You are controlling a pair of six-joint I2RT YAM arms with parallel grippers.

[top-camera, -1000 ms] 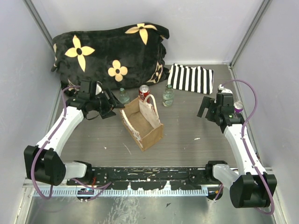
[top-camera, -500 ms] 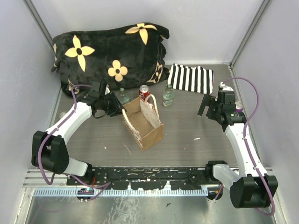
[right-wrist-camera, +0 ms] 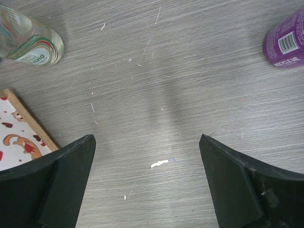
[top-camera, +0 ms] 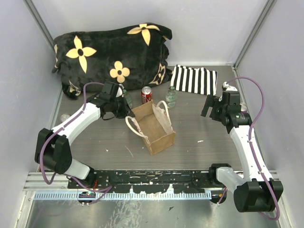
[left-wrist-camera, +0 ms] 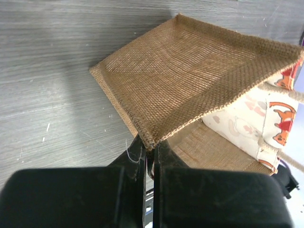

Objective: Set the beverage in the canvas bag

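Left gripper (left-wrist-camera: 148,142) is closed tight on a rim corner of the tan-brown boxy canvas bag (left-wrist-camera: 190,71) with cream loop handles; the jaws pinch the woven edge with no gap showing. Right gripper (right-wrist-camera: 146,142) stands wide apart, holding nothing, over the bare grey wood-grain table (right-wrist-camera: 156,71).

1. Layout, top view. The black plush blanket with cream flowers (top-camera: 114,47) fills the 11 o'clock corner. The canvas bag (top-camera: 164,141) stands at table centre, mouth up and spread; I see nothing inside it. The black-and-white striped cloth (top-camera: 194,80) lies at its 1 o'clock. The clear green-tinted glass bottle (top-camera: 171,97) and the red drinks can (top-camera: 147,95) stand just beyond the bag at 12 to 1 o'clock. The purple drinks can (top-camera: 243,109) stands at 3 o'clock, beside the right wrist.

2. Step in hand, by my judgement: the left arm is pulling the bag round by its rim; no beverage is grasped yet.

3. Next move: I must let go of the bag, bring the left gripper around one upright container, close on it, then lift it over the open mouth. Which container is intended I cannot tell.
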